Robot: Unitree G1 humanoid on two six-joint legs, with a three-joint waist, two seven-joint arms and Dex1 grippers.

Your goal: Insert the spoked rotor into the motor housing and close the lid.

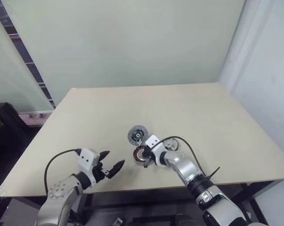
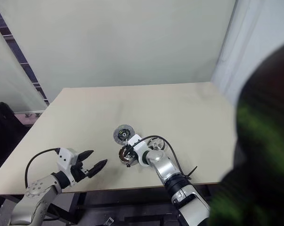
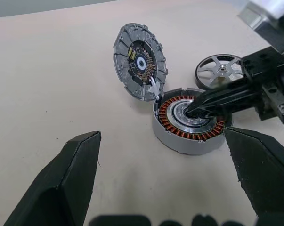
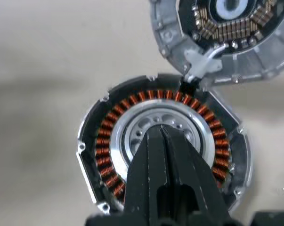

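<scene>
Right now my right gripper [image 4: 161, 129], pinched shut and empty, pokes the housing [image 3: 189, 123]; the rotor [image 3: 220, 70] lies just beyond, nearest it.

Motor housing [image 3: 186, 123], a squat grey ring with copper windings and silvery centre, is sitting open on the tabletop, its round dark lid [image 3: 140, 61] tilted up and joined at its rim, the silver spoked rotor [image 3: 220, 70] resting just beside.
</scene>
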